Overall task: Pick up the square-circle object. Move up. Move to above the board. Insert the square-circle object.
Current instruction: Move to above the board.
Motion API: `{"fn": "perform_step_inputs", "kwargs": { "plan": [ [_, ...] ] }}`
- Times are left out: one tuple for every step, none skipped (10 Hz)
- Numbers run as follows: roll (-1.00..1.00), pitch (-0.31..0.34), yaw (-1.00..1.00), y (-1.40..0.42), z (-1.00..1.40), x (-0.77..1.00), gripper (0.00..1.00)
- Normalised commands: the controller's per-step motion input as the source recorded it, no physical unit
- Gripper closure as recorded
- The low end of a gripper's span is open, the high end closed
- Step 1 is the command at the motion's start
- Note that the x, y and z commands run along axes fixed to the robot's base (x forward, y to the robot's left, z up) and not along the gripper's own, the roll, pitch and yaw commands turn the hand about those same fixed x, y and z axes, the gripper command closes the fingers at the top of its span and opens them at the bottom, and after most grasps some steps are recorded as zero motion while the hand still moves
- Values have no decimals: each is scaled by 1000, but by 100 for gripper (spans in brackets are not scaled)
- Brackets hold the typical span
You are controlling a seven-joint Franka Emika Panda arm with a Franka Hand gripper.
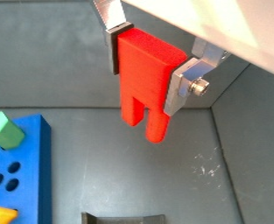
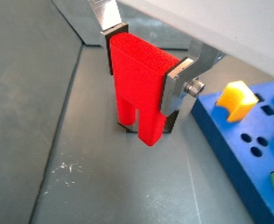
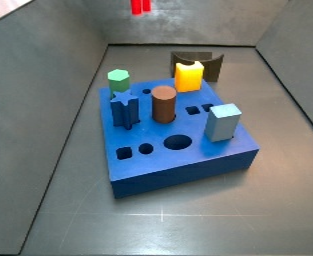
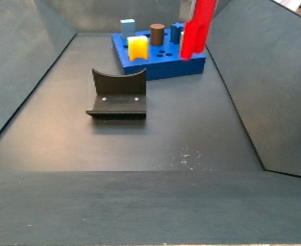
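The claw (image 1: 151, 61) has the square-circle object (image 1: 147, 80) pinched between its two silver plates, one flat against each side of the red block's upper part, in both wrist views. The block hangs upright below the claw (image 2: 145, 63), its two prongs pointing down at the dark floor and clear of it, as far as the wrist views show. One finger (image 2: 181, 83) carries a round bolt head on its outer face and presses tight to the square-circle object (image 2: 143, 86).

The red piece is not over the board (image 1: 20, 179); it hangs beside it, off one edge, with bare grey floor under the prongs. In a side view the square-circle object (image 4: 202, 26) rises tall against the far end of the box, beside the board (image 4: 179, 65), and its top runs out of the frame. In a side view only its prong tips (image 3: 140, 7) show at the upper edge, well apart from the board (image 3: 179, 152).

On the board stand a yellow peg (image 3: 188, 74), a brown cylinder (image 3: 163, 104), a green piece (image 3: 117, 78) and a light-blue cube (image 3: 224, 122). The fixture (image 4: 116, 94) sits on the floor nearer the middle of the box.
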Motion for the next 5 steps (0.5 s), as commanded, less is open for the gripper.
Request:
{"fn": "perform_step_inputs", "kwargs": {
  "plan": [
    [-150, 45, -33, 97, 1000, -64, 100],
    [-143, 54, -37, 95, 1000, -52, 100],
    [-131, 60, -40, 85, 940, -33, 100],
    [-126, 63, -40, 69, 822, -21, 100],
    [-115, 68, -42, 47, 590, -3, 100]
  ]
}}
